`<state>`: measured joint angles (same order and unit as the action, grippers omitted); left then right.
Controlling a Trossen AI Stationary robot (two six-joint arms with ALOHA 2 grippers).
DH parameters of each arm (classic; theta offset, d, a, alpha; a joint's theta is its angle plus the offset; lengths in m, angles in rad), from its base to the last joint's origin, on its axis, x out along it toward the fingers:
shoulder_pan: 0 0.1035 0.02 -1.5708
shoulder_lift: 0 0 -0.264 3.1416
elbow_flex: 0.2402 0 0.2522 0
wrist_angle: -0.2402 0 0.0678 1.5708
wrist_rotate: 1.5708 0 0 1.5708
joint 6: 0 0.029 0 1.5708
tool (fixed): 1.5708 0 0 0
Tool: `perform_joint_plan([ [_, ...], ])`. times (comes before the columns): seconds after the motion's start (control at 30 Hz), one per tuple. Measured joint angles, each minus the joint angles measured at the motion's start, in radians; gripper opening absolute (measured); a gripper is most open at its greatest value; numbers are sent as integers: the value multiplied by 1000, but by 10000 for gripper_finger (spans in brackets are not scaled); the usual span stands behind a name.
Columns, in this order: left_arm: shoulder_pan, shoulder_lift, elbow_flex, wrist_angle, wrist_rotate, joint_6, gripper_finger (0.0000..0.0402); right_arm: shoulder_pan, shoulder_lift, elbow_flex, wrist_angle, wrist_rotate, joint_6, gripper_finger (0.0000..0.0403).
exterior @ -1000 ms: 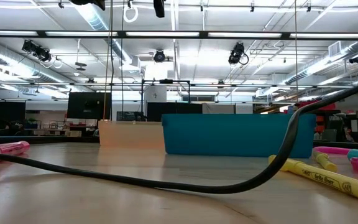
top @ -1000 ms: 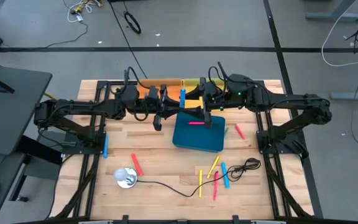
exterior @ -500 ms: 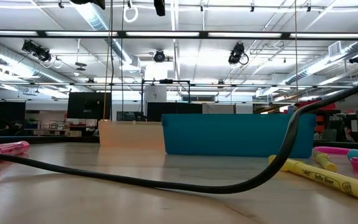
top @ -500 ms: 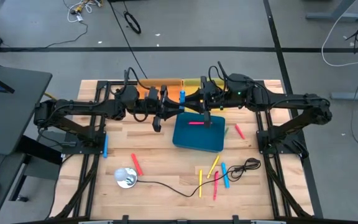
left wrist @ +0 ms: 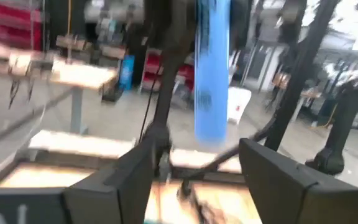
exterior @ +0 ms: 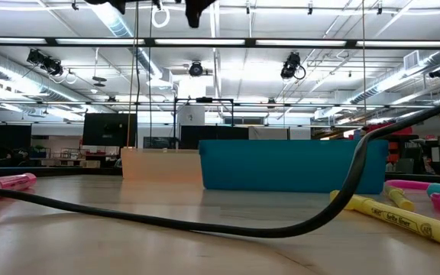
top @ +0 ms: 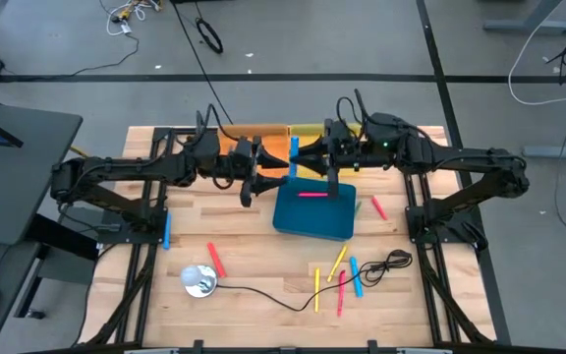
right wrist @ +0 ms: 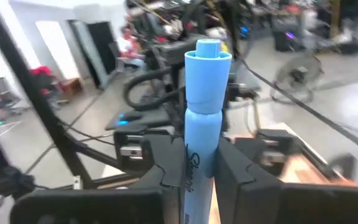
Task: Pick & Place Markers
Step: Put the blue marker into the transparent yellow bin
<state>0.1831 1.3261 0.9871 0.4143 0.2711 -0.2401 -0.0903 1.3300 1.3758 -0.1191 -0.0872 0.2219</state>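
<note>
My right claw (right wrist: 188, 163) pinches the blue marker (right wrist: 202, 112) upright, long axis vertical, just behind the teal bin (top: 312, 209)'s far rim. My left claw (left wrist: 194, 165) stands wide just beside the marker, letting go; the bin lies nearest my right arm, so lowering falls to it.

The wooden table (top: 254, 265) stands on a grey concrete floor (top: 67, 49) that is crossed by dark lines, and some loose cables (top: 126, 14) lie on it. At the left edge there is a dark desk (top: 13, 147). Behind the table the room is a big open hall with a white ceiling, long strip lights (exterior: 296, 42) and black monitors (exterior: 109, 128) far away.
</note>
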Motion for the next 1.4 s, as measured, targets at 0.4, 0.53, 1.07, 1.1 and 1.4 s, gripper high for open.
perform_joint_plan([
  [0.4,89,-60,0,-100,109,8,233,-162,19,286,-455,151,133,44],
  [0.53,112,-59,0,-122,149,8,231,-232,35,366,-519,155,189,44],
  [1.07,153,-59,0,-144,229,-11,231,-444,222,429,-656,81,477,44],
  [1.1,156,-59,0,-143,232,-12,231,-451,231,429,-666,76,479,44],
  [1.4,164,-59,0,-143,232,-11,232,-511,275,431,-771,77,503,44],
])
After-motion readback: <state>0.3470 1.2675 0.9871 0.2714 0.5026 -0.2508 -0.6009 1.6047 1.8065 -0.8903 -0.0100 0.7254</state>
